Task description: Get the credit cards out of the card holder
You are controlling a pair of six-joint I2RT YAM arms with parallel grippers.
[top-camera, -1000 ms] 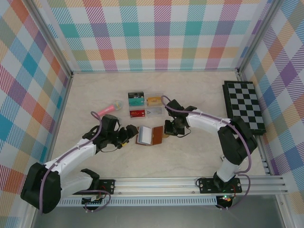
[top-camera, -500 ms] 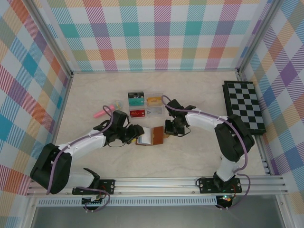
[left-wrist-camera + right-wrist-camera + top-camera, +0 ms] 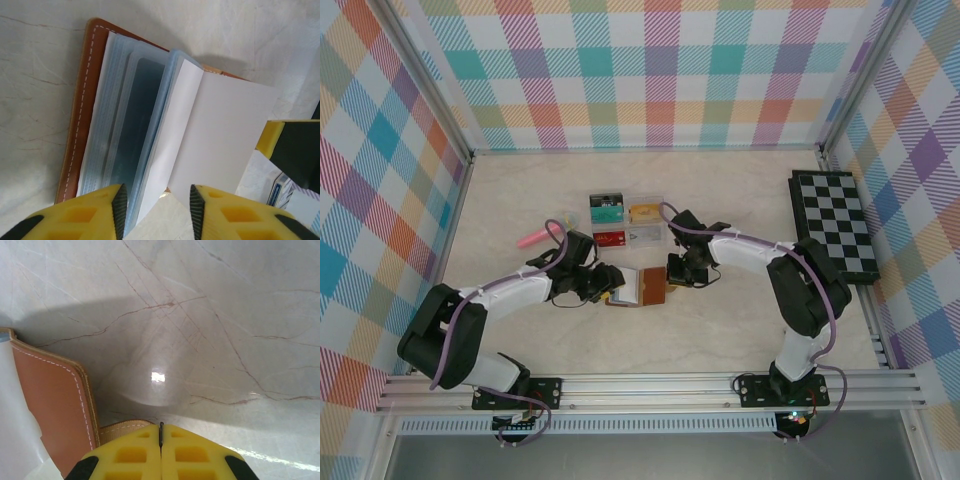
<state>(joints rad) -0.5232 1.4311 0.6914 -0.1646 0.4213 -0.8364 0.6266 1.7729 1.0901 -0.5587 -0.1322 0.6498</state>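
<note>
Card holder (image 3: pixel 638 286): small brown leather folder w/ pale stitching, lying open approx mid-table (image 3: pixel 740 320), covers down, blue-grey clear pocket pgs fanned up btwn them. One white leaf (image 3: pixel 222 135) stands part-raised. Dark card (image 3: pixel 142 117) seems to sit in one pocket, can't tell for sure. Little side tab (image 3: pixel 122 429) on right edge. Other credit cards lie flat in clear box (image 3: pixel 663 222) just behind holder, one per compartment: teal card (image 3: pixel 607 212), orange card (image 3: pixel 643 212), red card (image 3: pixel 609 238), grey card (image 3: pixel 645 236)
</note>
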